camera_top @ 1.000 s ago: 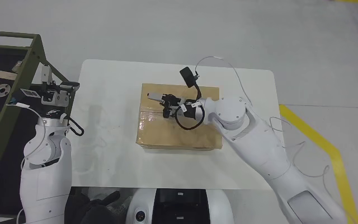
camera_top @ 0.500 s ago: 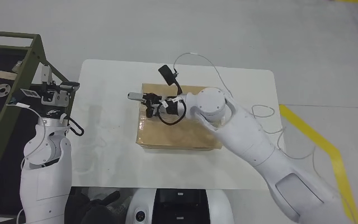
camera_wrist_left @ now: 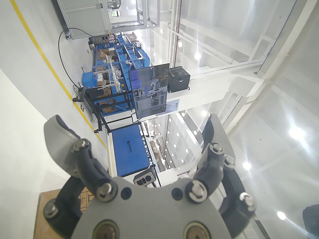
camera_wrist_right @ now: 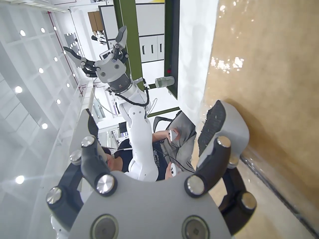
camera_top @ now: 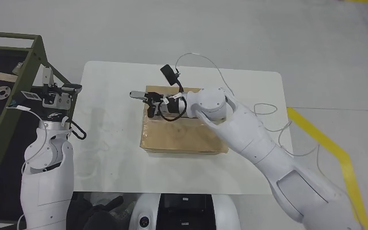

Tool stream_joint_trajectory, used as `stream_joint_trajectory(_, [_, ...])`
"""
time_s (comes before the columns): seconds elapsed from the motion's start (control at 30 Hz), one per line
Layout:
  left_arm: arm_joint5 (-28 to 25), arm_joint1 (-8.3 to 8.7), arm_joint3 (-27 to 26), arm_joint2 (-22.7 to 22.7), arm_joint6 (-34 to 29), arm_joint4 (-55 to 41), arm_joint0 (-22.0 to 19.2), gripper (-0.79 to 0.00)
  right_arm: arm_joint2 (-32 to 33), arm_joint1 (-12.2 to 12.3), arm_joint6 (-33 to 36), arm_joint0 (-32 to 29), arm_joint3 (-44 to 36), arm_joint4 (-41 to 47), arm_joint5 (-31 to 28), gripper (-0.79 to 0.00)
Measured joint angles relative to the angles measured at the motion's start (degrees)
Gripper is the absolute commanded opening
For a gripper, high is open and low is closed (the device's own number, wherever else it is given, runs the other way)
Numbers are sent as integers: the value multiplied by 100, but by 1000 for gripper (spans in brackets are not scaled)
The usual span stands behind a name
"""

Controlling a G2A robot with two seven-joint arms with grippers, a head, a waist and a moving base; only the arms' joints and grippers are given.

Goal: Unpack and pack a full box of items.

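- One cardboard box (camera_top: 190, 129) sits on the table.
- There is one white table (camera_top: 109, 167).
- Two grippers are in sight: the left gripper (camera_wrist_left: 133, 119) and the right gripper (camera_wrist_right: 153, 109).
- One green rack (camera_top: 35, 54) stands beside the table.

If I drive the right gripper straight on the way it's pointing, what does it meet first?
Likely nothing close: the right gripper reaches past the brown cardboard box's edge, above bare white table. Farther along that line stands the left arm's white wrist, though heights are hard to compare.
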Motion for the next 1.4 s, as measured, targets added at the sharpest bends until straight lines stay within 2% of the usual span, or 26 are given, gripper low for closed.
stream_joint_trajectory(0.27, [0,0,0,0,0,0,0,0,361,163,56,-292,-266,-350,232,0])
stream_joint_trajectory(0.77, [0,0,0,0,0,0,0,0,1343,670,-1,-1368,-1675,-1481,1071,0])
stream_joint_trajectory(0.97, [0,0,0,0,0,0,0,0,1735,819,-33,-1785,-2106,-1719,1175,0])
stream_joint_trajectory(1.4, [0,0,0,0,0,0,0,0,2882,1151,-174,-3021,-3109,-1938,1460,0])
